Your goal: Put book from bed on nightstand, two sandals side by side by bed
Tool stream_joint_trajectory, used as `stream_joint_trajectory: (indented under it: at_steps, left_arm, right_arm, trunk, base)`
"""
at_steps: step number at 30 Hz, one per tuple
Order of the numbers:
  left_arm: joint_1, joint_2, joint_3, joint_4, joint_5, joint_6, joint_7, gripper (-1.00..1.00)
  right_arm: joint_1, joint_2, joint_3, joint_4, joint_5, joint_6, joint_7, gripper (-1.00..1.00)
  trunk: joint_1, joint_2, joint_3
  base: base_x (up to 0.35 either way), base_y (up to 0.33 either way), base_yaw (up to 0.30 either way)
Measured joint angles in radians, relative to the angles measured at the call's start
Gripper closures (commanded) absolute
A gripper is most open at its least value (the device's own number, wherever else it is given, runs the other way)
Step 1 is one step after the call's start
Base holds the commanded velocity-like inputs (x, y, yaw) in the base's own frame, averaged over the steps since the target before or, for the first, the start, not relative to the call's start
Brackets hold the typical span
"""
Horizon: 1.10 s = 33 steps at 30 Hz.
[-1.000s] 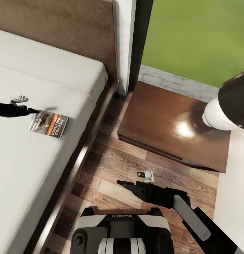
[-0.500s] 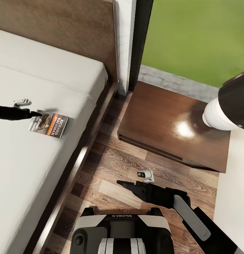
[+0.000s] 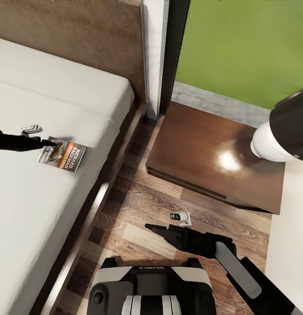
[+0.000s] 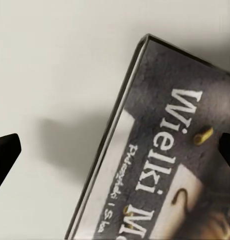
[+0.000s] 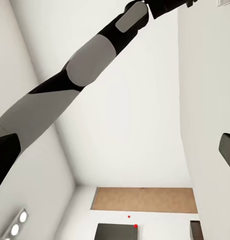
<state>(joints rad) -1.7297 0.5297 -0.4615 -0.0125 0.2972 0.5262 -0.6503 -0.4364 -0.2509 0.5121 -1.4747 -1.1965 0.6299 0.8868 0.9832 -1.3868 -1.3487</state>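
Note:
The book (image 3: 62,157), a thin paperback with a grey cover and an orange band, lies flat on the bed (image 3: 33,197) near its right edge. My left gripper (image 3: 50,142) reaches in from the left, its tips over the book's far corner. In the left wrist view the book (image 4: 169,165) is close up, and the left gripper (image 4: 115,151) is open with one fingertip (image 4: 5,155) over the mattress and the other over the cover. My right gripper (image 3: 150,226) hangs open above the wood floor. The nightstand (image 3: 204,148) stands right of the bed. The sandals are out of view.
A black and white rounded object (image 3: 280,131) overhangs the nightstand's right side. The dark headboard (image 3: 81,39) runs behind the mattress, with a window frame (image 3: 174,52) and lawn beyond. A strip of floor (image 3: 134,205) separates bed and nightstand. My base (image 3: 151,288) is at the bottom.
My left gripper has slid right along the mattress, from just short of the book to over its corner. The right arm and the book have stayed put.

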Motion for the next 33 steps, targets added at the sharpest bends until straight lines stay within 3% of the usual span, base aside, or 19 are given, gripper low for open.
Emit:
stream_joint_trajectory:
  at_steps: [14,33]
  left_arm:
    - [0.004,-0.004,-0.003,0.0,0.0,-0.001,-0.006,-1.0]
    - [0.005,-0.004,-0.038,0.0,-0.013,-0.014,-0.087,-1.0]
  right_arm:
    - [0.0,0.0,0.0,0.006,-0.001,0.0,0.0,-1.0]
    - [0.0,0.0,0.0,0.007,-0.001,0.0,0.0,-1.0]
  trunk:
    - [-0.002,0.0,0.0]
    - [0.002,0.0,0.0]
  base:
    - [0.0,0.0,0.0]
    - [0.0,0.0,0.0]
